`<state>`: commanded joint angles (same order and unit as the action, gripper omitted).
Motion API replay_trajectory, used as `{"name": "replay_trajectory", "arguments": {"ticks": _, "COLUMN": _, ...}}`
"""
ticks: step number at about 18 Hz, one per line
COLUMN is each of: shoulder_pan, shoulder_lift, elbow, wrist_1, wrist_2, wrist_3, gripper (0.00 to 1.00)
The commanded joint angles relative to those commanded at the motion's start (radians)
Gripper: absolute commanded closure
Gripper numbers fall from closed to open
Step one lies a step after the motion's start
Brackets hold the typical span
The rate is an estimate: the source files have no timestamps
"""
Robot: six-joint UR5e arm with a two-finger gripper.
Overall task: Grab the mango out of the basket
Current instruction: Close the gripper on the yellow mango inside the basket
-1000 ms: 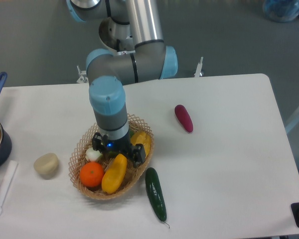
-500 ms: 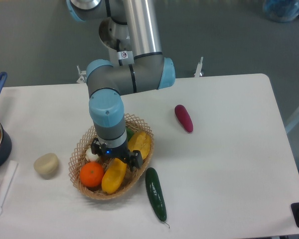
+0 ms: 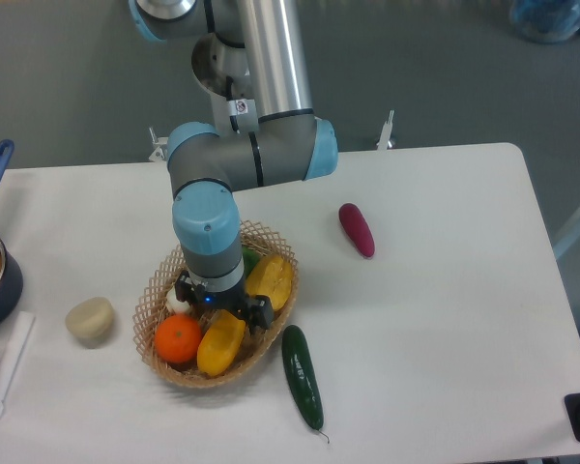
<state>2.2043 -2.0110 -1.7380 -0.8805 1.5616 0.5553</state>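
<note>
Holding mango [image 3: 220, 343], orange [image 3: 179, 339], pepper [image 3: 272, 279]: basket [image 3: 156, 290].

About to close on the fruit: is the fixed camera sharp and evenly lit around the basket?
Fixed camera: sharp, soft even light, no glare on the white table; the grey-blue arm holds the two-finger gripper over the elongated yellow mango in the tan wicker basket.
</note>
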Motion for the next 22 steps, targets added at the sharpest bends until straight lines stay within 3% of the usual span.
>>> {"name": "replay_trajectory", "arguments": {"ticks": 5, "shoulder_pan": 0.000, "shoulder_lift": -0.002, "elbow": -0.006, "wrist_1": 0.002, "wrist_2": 0.000, "wrist_3": 0.000, "gripper": 0.07}}
{"name": "replay_trajectory", "arguments": {"ticks": 18, "shoulder_pan": -0.002, "shoulder_lift": -0.018, "elbow": -0.003, "wrist_1": 0.006, "wrist_2": 0.000, "wrist_3": 0.002, "gripper": 0.07}}
{"name": "replay_trajectory", "arguments": {"ticks": 22, "shoulder_pan": -0.002, "shoulder_lift": -0.017, "elbow": 0.002, "wrist_1": 0.006, "wrist_2": 0.002, "wrist_3": 0.002, "gripper": 0.28}}
